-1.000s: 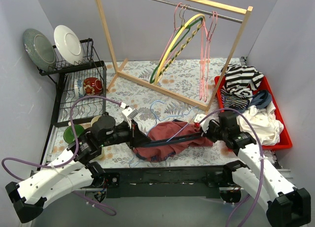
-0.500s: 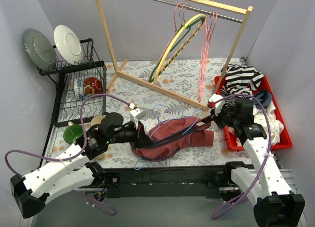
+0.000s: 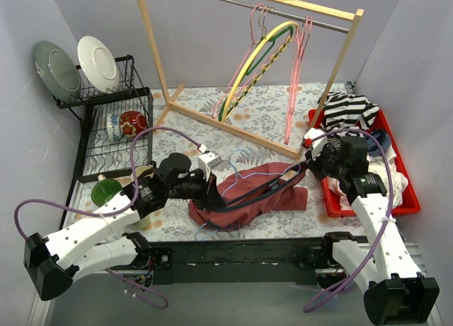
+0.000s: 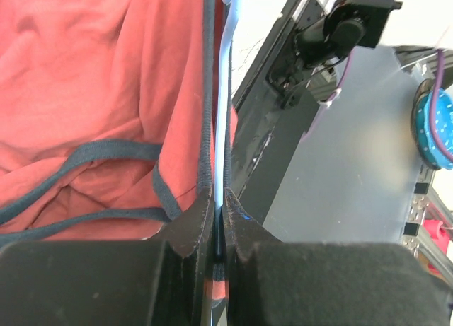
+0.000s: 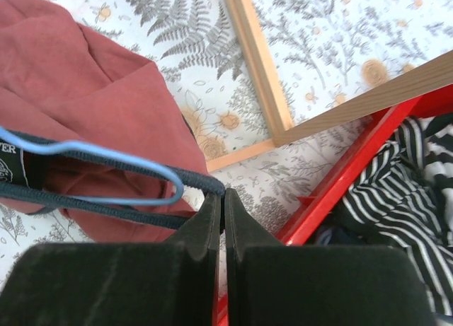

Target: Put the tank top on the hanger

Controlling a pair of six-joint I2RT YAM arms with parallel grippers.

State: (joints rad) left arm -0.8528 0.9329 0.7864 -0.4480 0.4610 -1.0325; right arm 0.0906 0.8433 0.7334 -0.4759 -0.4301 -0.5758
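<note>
The rust-red tank top (image 3: 256,197) lies stretched between my two grippers on the flowered table. My left gripper (image 3: 214,194) is shut on the light-blue wire hanger (image 3: 234,156). In the left wrist view the blue wire (image 4: 225,92) runs between the shut jaws (image 4: 219,199), with navy trim beside it and red cloth (image 4: 85,71) to the left. My right gripper (image 3: 309,163) is shut on the navy strap trim and holds it raised. In the right wrist view the jaws (image 5: 223,196) pinch the trim, and the hanger's end (image 5: 106,154) sits inside the strap loop over the shirt (image 5: 85,78).
A wooden clothes rack (image 3: 244,128) stands behind, with pink, green and yellow hangers (image 3: 272,47). Its base (image 5: 258,64) is close to my right gripper. A red tray (image 3: 400,156) at the right holds a striped garment (image 3: 350,110) and white cloth (image 3: 375,176). A dish rack (image 3: 117,128) stands at the left.
My right gripper has risen and moved right toward the tray, pulling the strap taut. My left gripper has moved right with the hanger. The tank top is stretched and partly lifted.
</note>
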